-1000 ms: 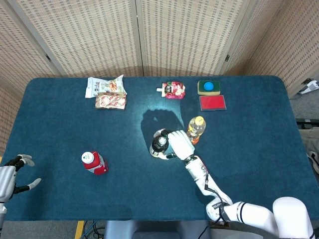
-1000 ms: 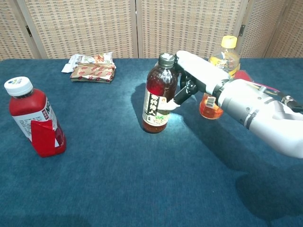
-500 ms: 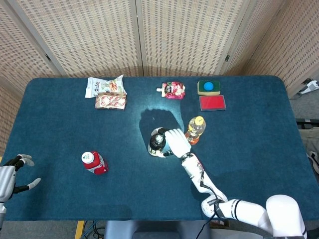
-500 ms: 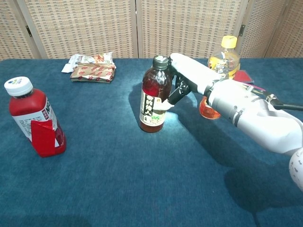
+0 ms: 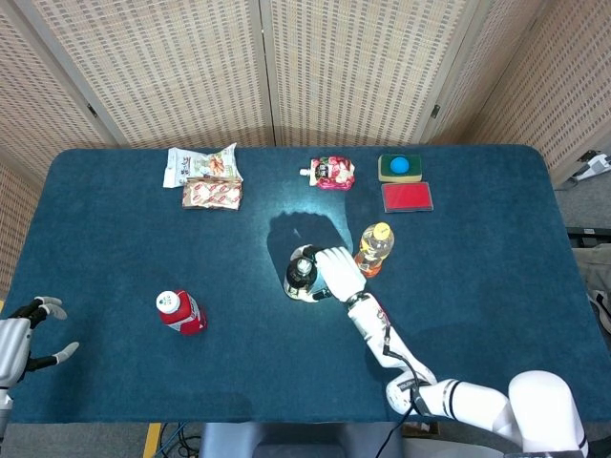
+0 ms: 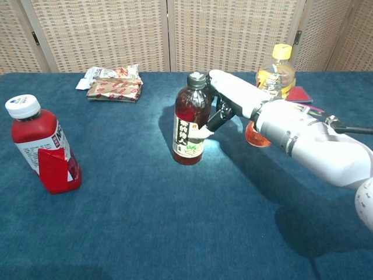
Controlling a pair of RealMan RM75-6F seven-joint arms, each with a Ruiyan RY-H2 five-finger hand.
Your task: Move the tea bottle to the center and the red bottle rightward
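Two hands showed. Far left, the left hand (image 5: 24,336) hung at the table (image 5: 115,248) edge, fingers spread, holding nothing. The red bottle (image 6: 39,146) stood at front left. Mid-table, the tea bottle (image 6: 190,120) stood upright, gripped by the right hand (image 6: 230,96), an orange bottle (image 6: 269,79) just behind.

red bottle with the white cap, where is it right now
The red plastic bottle with the white cap stands alone on the blue table's front left, well left of the brown tea bottle gripped by the right robot hand.
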